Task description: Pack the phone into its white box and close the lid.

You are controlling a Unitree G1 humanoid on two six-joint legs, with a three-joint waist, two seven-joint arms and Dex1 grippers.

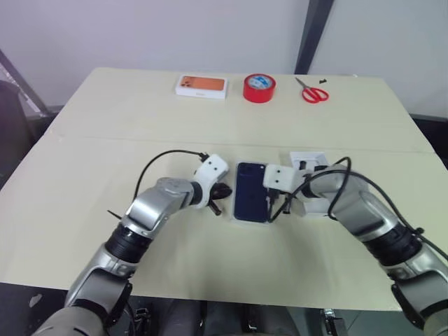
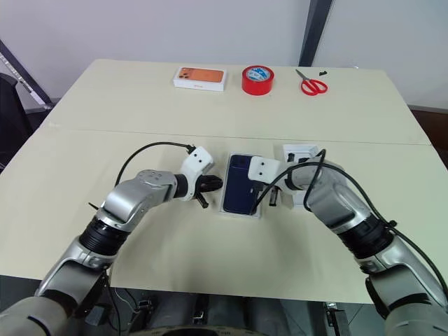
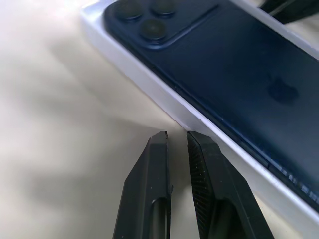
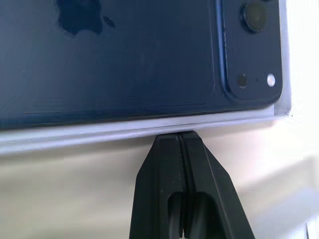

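The left end effector (image 3: 177, 137), fingers nearly together and empty, sits just beside one long rim of the shallow white cardboard box (image 2: 225, 207). The right end effector (image 4: 180, 136), fully closed and empty, presses the opposite rim. The glossy navy-blue phone (image 2: 242, 184) lies inside on the beige table (image 2: 210, 119). Seating looks done; next probably comes fetching the lid.

L gripper (image 3: 177, 137) jaws near-shut, R gripper (image 4: 180, 135) jaws pressed together
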